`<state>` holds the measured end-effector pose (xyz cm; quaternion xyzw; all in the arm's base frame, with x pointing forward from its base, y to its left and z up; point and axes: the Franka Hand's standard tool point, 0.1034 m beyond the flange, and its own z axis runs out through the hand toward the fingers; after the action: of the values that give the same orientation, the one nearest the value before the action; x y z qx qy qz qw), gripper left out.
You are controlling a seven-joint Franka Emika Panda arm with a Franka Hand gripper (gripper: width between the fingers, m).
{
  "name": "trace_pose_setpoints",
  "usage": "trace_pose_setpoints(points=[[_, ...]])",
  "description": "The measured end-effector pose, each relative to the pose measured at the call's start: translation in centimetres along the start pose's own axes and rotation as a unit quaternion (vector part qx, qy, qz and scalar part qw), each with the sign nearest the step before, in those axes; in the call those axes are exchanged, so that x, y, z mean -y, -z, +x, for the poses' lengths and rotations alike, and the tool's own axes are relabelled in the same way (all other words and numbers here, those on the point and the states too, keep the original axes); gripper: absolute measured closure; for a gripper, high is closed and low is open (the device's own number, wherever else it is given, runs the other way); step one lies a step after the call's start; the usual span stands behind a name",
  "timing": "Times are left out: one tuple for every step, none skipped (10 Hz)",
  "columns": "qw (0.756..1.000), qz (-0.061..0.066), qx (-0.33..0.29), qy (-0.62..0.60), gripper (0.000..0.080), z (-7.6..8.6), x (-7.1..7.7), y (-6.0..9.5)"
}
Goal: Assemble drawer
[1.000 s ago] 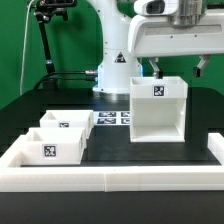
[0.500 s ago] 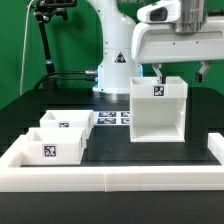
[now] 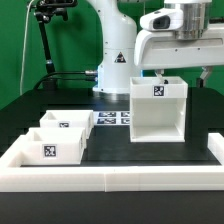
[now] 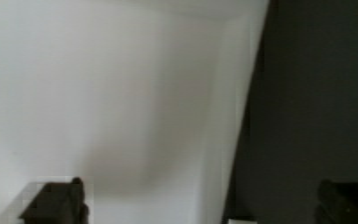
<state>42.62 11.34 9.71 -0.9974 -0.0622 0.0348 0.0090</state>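
Note:
The drawer's tall hollow white box [image 3: 157, 108] stands upright on the black table at the exterior view's right, with a marker tag on its upper front. Two small white trays with tags lie at the exterior view's left, one [image 3: 65, 124] behind the other [image 3: 48, 148]. My gripper [image 3: 184, 72] straddles the box's top right edge, open and empty. In the wrist view the gripper [image 4: 202, 202] has its dark fingertips [image 4: 55, 203] wide apart. A white face of the box [image 4: 123, 100] and its edge lie between them, with dark table beside it.
The marker board [image 3: 113, 118] lies flat behind the trays, left of the box. A low white wall [image 3: 110, 180] edges the table's front and sides. My arm's white base [image 3: 113, 60] stands at the back, with a black camera stand [image 3: 45, 40] at the far left.
My gripper has shifted slightly toward the exterior view's right and a little lower over the box. The box and trays have not moved.

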Motion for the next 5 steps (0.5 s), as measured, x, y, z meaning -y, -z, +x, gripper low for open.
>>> trace_pose_setpoints(points=[[1.0, 0.0, 0.001, 0.001, 0.0159, -0.04, 0.09, -0.1], [1.0, 0.0, 0.001, 0.001, 0.0326, -0.03, 0.05, -0.09], [1.0, 0.0, 0.001, 0.001, 0.0326, -0.03, 0.04, -0.1], [1.0, 0.0, 0.001, 0.001, 0.0531, -0.03, 0.04, -0.1], [1.0, 0.0, 0.001, 0.001, 0.0531, -0.03, 0.04, -0.1]])
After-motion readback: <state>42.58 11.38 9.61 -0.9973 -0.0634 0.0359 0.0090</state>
